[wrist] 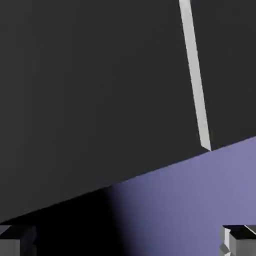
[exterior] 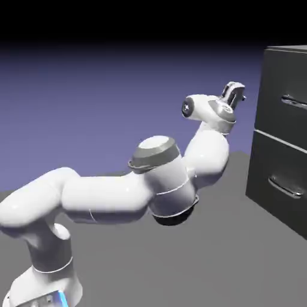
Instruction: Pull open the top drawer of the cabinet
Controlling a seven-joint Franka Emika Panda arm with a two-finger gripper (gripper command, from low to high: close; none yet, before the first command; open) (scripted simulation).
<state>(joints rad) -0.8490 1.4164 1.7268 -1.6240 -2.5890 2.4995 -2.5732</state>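
The dark grey cabinet (exterior: 286,54) stands at the right edge of the exterior view. Its top drawer (exterior: 282,84) is shut flush and carries a small curved silver handle (exterior: 295,102). My gripper (exterior: 236,92) hovers at the height of that drawer, a short way to its left and apart from the cabinet. In the hand view the two grey finger tips (wrist: 18,241) sit far apart at the bottom corners, so the gripper (wrist: 128,246) is open with nothing between them. Cabinet front (wrist: 90,85) fills most of that view, crossed by a pale seam (wrist: 195,75). No handle shows there.
The lower drawer (exterior: 273,174) with a like silver handle (exterior: 286,187) sits shut under the top one. The grey table (exterior: 198,264) runs beneath the arm to the cabinet's foot. Blue-violet backdrop (wrist: 200,200) shows past the cabinet's edge.
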